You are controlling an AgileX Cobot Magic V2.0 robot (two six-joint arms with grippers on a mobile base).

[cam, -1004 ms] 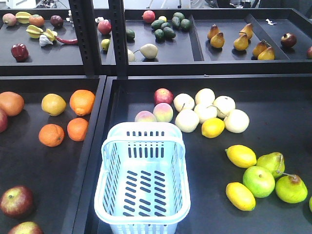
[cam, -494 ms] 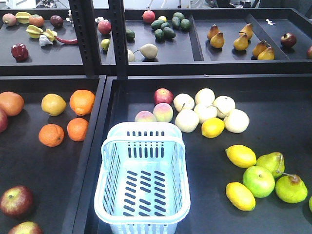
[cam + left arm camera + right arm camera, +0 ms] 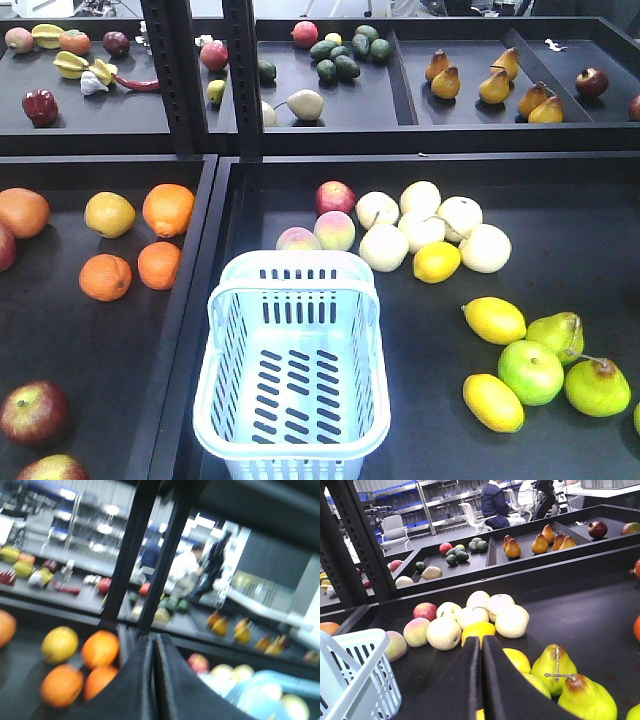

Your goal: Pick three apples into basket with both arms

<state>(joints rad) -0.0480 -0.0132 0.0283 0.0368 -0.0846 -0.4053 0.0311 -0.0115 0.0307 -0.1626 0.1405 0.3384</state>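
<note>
Pale blue basket (image 3: 290,444) sits empty at the near middle, exactly as a second ago; nothing has moved. Dark red apples (image 3: 33,412) wait near left. Left gripper (image 3: 154,645) and right gripper (image 3: 481,647) hold their jaws together on nothing, so picking hasn't begun.

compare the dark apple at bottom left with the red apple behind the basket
The dark apple is maroon; the red apple is brighter pink-red. The dark apple lies in the left tray, the red apple in the right tray beside pale fruit. Both are round and outside the basket.
</note>
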